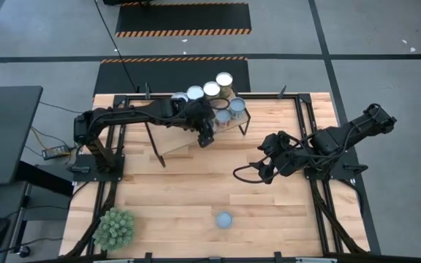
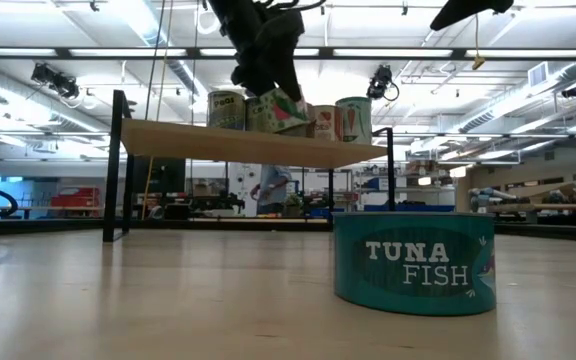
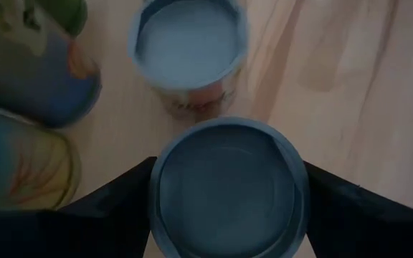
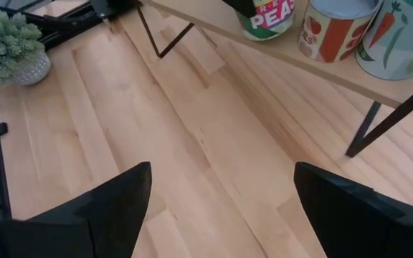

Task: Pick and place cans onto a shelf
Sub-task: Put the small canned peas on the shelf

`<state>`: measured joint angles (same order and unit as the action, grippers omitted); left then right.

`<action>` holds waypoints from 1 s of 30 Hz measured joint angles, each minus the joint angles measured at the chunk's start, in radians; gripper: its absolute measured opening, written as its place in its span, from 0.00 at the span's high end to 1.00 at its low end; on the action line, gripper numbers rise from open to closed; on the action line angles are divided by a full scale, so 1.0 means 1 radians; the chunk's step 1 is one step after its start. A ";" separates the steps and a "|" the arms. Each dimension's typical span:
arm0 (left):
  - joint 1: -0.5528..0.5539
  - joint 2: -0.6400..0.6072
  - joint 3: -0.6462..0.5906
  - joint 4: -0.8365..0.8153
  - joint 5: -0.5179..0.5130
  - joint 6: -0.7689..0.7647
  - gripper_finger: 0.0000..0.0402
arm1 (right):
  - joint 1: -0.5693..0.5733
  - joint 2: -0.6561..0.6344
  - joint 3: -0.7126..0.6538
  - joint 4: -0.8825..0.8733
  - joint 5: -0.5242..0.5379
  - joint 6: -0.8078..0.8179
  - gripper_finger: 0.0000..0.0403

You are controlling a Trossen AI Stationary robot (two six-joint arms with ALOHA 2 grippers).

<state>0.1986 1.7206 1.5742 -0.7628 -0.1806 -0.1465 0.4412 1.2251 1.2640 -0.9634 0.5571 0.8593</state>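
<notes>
The shelf (image 2: 218, 140) is a light-wood plank on thin black legs at the table's far middle (image 1: 172, 144). Several cans stand on it (image 1: 211, 89), (image 2: 353, 118). My left gripper (image 1: 207, 134) reaches over the shelf's near edge, shut on a can with a blue-grey top (image 3: 228, 190). That can shows tilted in the low view (image 2: 283, 110). A teal tuna can (image 1: 224, 219) stands on its base on the table near the front edge, and shows large in the low view (image 2: 413, 262). My right gripper (image 1: 265, 166) is open and empty over the table's right half. My left gripper pinches the can's round side wall (image 3: 156, 188) between its two fingers (image 3: 117, 197), one on each side just below the top rim. The can sits tilted just above the shelf plank. I cannot tell whether its base touches the plank.
A spiky green plant (image 1: 115, 228) in a pale pot stands at the table's near left corner. Black frame bars (image 1: 320, 197) run along the table's sides. Bare wood (image 4: 192, 165) lies between the shelf and the tuna can.
</notes>
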 joint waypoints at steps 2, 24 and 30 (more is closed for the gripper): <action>0.002 0.000 0.000 -0.024 -0.003 0.011 0.29 | 0.000 0.000 0.000 0.003 0.000 -0.001 0.13; 0.014 0.001 -0.001 -0.004 -0.043 0.087 0.13 | 0.000 0.000 0.000 0.053 0.000 -0.014 0.13; 0.017 0.001 -0.001 -0.003 -0.044 0.084 0.02 | 0.000 0.000 0.000 0.058 0.000 -0.014 0.13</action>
<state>0.2157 1.7214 1.5734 -0.7662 -0.2241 -0.0624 0.4412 1.2251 1.2640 -0.9057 0.5568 0.8457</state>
